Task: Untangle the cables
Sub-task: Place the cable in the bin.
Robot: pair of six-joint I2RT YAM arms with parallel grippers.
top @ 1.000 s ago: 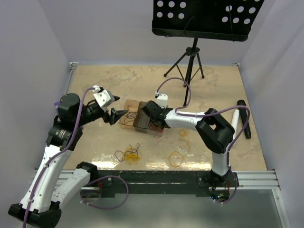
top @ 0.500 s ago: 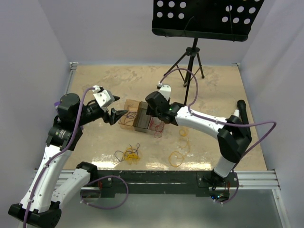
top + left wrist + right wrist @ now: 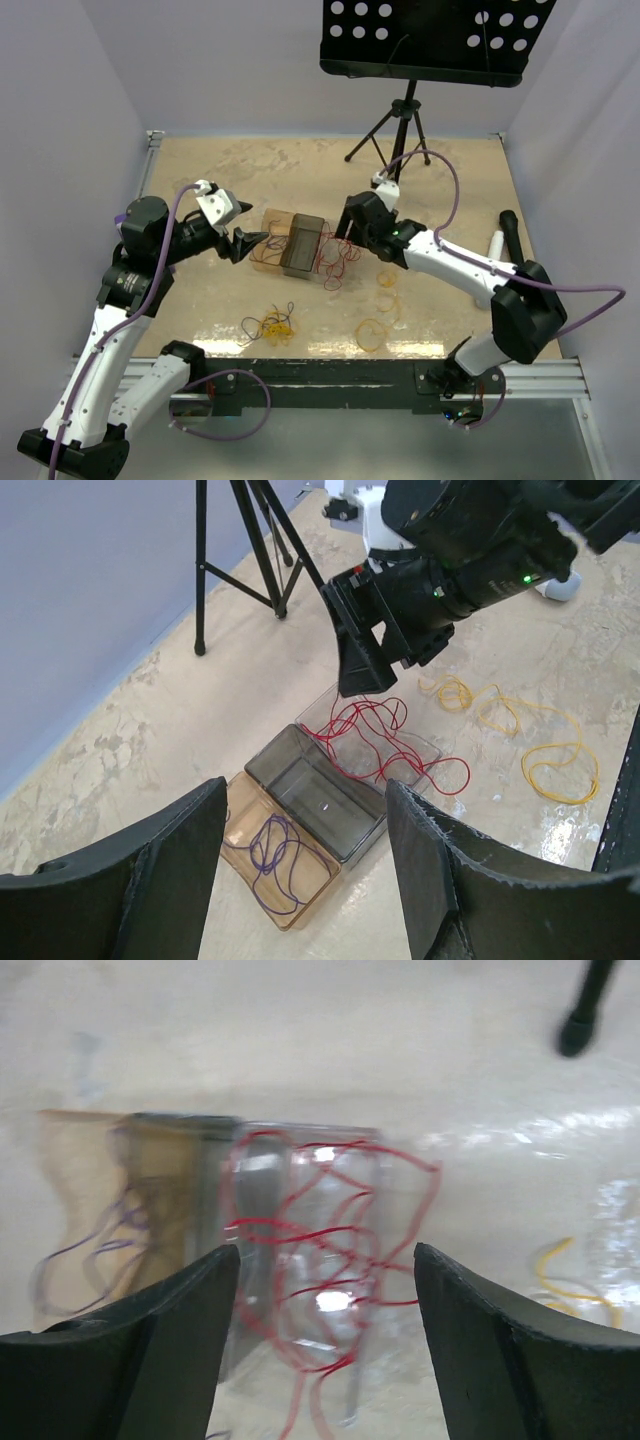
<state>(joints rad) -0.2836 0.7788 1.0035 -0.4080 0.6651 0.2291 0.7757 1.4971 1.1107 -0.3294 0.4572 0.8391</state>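
Cables [image 3: 272, 325] first: one clump I'd call knotted is the yellow, orange and dark one lying on the table [image 3: 450, 190] near the front edge, well apart from both grippers. The red wires [image 3: 375, 740] are tangled too, piled in the clear tray [image 3: 316, 706], the purple wire [image 3: 272, 848] is in the amber tray [image 3: 240, 815], and the dark tray [image 3: 320, 802] between them looks empty. A few yellow loops [image 3: 545, 762] lie flat on the table to the right of the trays.

Handling-wise, I'd guess these are featherlight and floppy, with just enough spring to hold their loops. They'll snag on each other and probably skate on that glossy surface. I'd pinch one strand at the outer edge of the clump, not the middle, or the whole thing comes up together.

Direction: the clump has no real long axis. It's a flat scribble spread slightly left to right, with a dark loop poking out to the left, which looks like the handiest bit to take. The red pile hangs over the clear tray's near edge, with one loop out on the table toward the yellow ones.

My right gripper [image 3: 325, 1260] hangs over the clear tray with its jaws spread wide and nothing between them. My left gripper [image 3: 305, 790] hovers to the left of the trays, also parted and holding nothing.
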